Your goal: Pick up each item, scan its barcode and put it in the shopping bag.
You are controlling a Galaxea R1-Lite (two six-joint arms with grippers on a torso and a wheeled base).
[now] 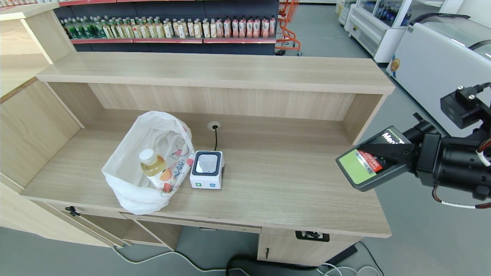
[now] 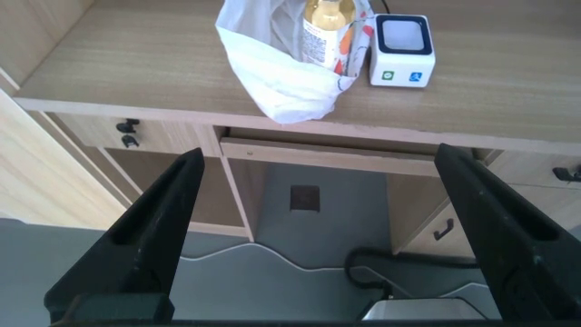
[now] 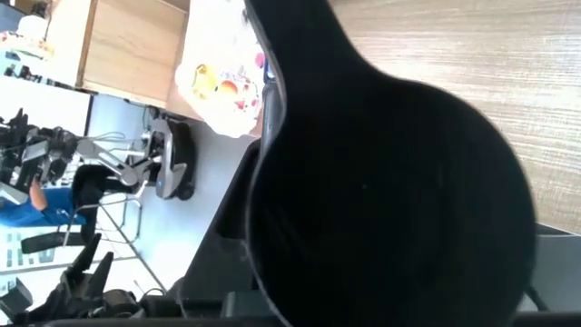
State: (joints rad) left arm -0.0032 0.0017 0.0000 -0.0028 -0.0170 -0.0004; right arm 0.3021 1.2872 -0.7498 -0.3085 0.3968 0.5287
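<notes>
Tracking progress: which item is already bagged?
The white-capped bottle, standing inside the shopping bag; the green box is held by the right gripper.

Light green-faced box (image 1: 360, 170) tilted in right pincer (image 1: 383, 154) beyond tabletop (image 1: 291, 184) edge; bottle (image 1: 154, 168) standing in white bag (image 1: 126, 188), scanner (image 1: 207, 169) just beside.

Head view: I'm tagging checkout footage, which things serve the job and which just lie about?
Job: white plastic shopping bag, white-capped tea bottle inside it, white cube scanner, light green-labelled pack in the right tool.
Lying about: shelved drink bottles, white chest freezers.
</notes>
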